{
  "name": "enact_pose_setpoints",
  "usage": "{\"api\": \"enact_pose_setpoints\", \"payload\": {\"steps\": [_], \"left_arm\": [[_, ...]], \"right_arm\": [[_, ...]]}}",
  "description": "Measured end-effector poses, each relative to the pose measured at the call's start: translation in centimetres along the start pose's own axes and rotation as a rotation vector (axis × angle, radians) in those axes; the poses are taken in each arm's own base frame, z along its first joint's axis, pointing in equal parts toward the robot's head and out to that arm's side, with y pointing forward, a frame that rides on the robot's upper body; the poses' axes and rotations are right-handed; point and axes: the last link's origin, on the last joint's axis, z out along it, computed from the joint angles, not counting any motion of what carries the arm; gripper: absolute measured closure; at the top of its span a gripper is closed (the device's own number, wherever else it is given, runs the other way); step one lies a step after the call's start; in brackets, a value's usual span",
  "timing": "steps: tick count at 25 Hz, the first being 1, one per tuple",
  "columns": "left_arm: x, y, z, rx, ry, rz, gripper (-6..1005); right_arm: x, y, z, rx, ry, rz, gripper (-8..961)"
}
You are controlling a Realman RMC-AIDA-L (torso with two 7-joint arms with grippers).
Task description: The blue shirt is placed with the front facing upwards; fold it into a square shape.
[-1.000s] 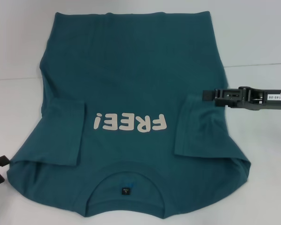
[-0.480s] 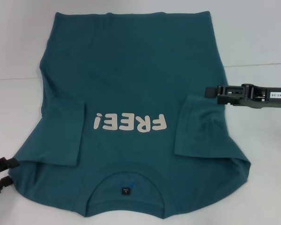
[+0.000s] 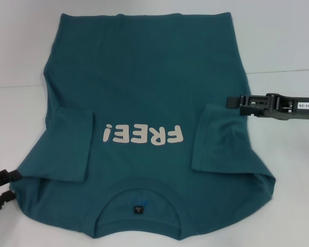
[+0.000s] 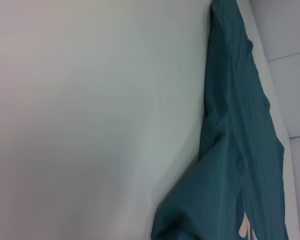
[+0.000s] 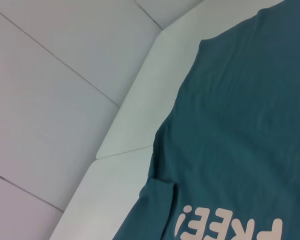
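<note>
- One left gripper [image 3: 1, 189] at the table's [image 3: 288, 36] near-left corner — two dark fingers spread apart, holding nothing, just beside the shirt's shoulder edge.
- One blue shirt [image 3: 144, 92] lies flat between both grippers, front up; two sleeves folded inward, one cream "FREE!" lettering [image 3: 143, 135], one neck label [image 3: 138, 209].
- One right gripper [image 3: 232, 102] reaches in sideways above the shirt's right edge, near the folded sleeve — whether open or closed cannot be told.

The right gripper [image 3: 233, 101] is black and long, with a small white sticker with numbers and a shiny silver screw. The left gripper [image 3: 5, 188] has two black blocky fingers.
</note>
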Motion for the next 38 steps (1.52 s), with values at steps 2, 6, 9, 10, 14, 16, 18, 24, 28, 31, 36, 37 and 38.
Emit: {"api": "enact_pose_setpoints", "payload": {"steps": [2,6,9,10,14,16,18,24,28,31,36,37,38], "left_arm": [[0.1,-0.2,-0.3,0.001,0.009,-0.003,341],[0.1,-0.5,-0.7,0.015,0.013,0.002,341],[0.0,-0.5,-0.6,0.017,0.009,0.005,341],[0.0,-0.5,-0.6,0.018,0.008,0.005,341],[-0.1,-0.3,-0.2,0.014,-0.004,0.011,341],[-0.1,0.0,0.1,0.012,-0.009,0.016,341],[0.0,0.0,0.2,0.012,-0.009,0.017,341],[0.1,0.4,0.7,0.009,-0.01,0.019,341],[0.4,0.7,0.2,-0.035,0.016,0.015,341],[0.5,0.9,-0.2,-0.063,0.03,0.012,341],[0.5,0.2,-0.6,-0.034,0.032,0.005,341],[0.5,0.1,-0.6,-0.031,0.033,0.003,341],[0.5,0.1,-0.7,-0.028,0.033,0.001,341]], "right_arm": [[0.0,0.0,0.0,0.001,-0.001,0.001,84],[0.0,0.0,0.2,0.0,-0.001,0.002,84],[-0.1,0.0,0.2,0.0,-0.001,0.002,84],[-0.1,0.0,0.2,0.001,-0.002,0.001,84],[-0.1,0.0,0.2,0.002,-0.002,0.001,85],[-0.1,-0.1,0.1,0.003,-0.003,0.001,85],[-0.1,-0.1,0.1,0.004,-0.003,0.001,85],[-0.1,-0.2,0.0,0.007,-0.004,0.002,85],[-0.2,-0.2,-0.1,0.009,-0.005,0.0,85],[-0.2,-0.2,-0.1,0.01,-0.006,0.0,84],[-0.4,-0.3,0.0,0.019,-0.012,-0.002,84],[-0.4,-0.3,0.0,0.02,-0.012,-0.003,84],[-0.4,-0.3,0.0,0.02,-0.011,-0.003,84]]}}
